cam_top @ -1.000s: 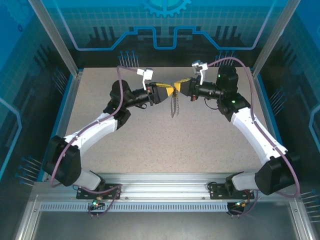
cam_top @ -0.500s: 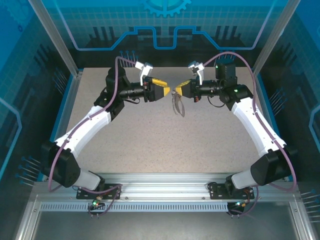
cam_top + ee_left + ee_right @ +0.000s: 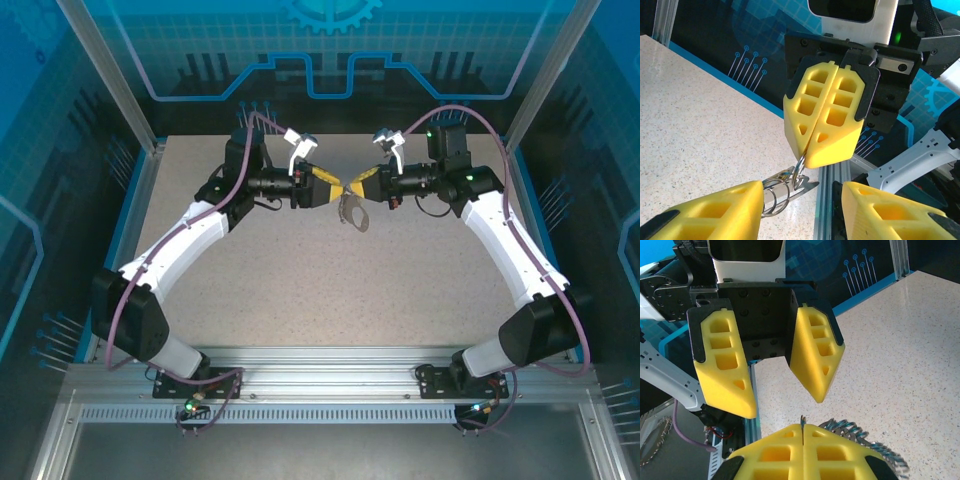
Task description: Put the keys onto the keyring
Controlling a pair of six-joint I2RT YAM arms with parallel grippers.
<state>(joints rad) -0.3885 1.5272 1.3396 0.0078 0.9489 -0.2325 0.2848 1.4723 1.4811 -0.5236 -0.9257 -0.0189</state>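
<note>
keyring (image 3: 779, 193) between closed right fingers (image 3: 812, 115)

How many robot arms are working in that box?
2. The left arm reaches in from the near-left corner, the right arm from the near-right. Their tips meet above the far half of the table, where the right gripper pinches the keyring. None looks hidden.

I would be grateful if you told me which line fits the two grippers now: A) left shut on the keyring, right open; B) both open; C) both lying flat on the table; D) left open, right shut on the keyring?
D: the right gripper has its fingers pressed together on the metal ring of the keyring, while the left gripper faces it with its fingers apart.
</note>
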